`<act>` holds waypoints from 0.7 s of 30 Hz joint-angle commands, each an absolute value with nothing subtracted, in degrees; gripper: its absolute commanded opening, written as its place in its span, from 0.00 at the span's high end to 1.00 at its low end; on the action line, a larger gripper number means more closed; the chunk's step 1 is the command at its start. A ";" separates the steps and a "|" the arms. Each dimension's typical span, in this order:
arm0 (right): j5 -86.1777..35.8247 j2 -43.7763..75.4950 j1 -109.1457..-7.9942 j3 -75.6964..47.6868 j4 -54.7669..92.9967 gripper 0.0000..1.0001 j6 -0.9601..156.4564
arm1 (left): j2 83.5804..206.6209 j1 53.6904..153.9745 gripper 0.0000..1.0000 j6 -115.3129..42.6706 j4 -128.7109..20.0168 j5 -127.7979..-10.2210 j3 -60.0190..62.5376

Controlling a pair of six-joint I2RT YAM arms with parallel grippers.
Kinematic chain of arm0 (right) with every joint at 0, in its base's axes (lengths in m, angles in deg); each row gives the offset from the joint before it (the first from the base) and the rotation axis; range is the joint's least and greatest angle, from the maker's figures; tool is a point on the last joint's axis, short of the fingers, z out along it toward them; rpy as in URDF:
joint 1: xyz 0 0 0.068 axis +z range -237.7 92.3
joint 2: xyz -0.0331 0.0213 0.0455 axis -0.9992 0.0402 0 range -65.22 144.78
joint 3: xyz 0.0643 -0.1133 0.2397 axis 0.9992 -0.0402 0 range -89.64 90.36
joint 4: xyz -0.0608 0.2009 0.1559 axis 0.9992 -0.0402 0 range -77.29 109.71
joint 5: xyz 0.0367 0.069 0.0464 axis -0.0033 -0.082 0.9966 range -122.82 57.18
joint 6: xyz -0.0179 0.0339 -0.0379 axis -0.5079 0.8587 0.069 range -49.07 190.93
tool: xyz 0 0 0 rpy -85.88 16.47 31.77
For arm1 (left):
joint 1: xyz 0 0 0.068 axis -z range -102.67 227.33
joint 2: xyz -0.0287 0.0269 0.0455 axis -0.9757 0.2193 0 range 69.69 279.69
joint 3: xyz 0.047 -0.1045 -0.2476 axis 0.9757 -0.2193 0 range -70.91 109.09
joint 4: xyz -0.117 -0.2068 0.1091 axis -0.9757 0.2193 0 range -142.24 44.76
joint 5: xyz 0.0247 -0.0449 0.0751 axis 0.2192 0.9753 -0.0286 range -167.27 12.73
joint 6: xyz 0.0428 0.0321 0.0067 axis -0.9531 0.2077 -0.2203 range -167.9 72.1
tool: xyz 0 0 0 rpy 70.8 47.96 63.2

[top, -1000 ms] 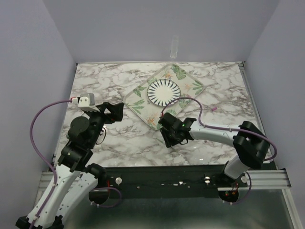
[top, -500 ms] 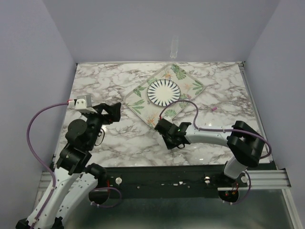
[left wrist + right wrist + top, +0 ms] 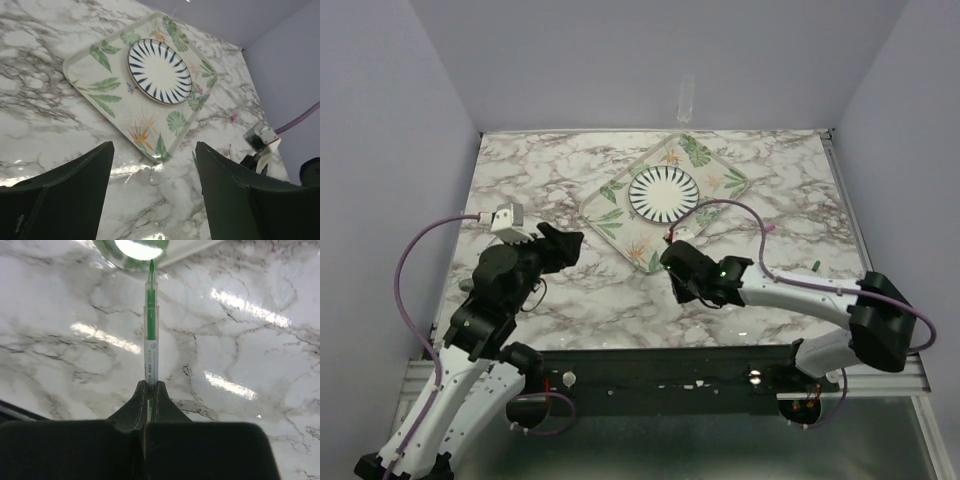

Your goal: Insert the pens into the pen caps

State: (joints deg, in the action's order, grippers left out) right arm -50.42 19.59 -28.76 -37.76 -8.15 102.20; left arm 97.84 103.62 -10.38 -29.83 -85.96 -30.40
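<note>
Right tool (image 3: 151, 385) around pen (image 3: 150, 335), beside tray (image 3: 620, 238)

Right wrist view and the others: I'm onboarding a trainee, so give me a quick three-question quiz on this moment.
1. True or false: the right tool is shut on a green pen.
2. The left tool is: A) open and empty, B) shut on a cap, C) shut on a second pen.
3. Fill in: the striped plate lies on a leaf-patterned ____.
Key: 1 true; 2 A; 3 tray.
</note>
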 commanded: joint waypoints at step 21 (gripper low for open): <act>-25.26 4.12 -28.28 -40.77 21.12 0.99 105.47 | 115.48 106.25 0.28 0.70 -72.72 -46.60 -45.60</act>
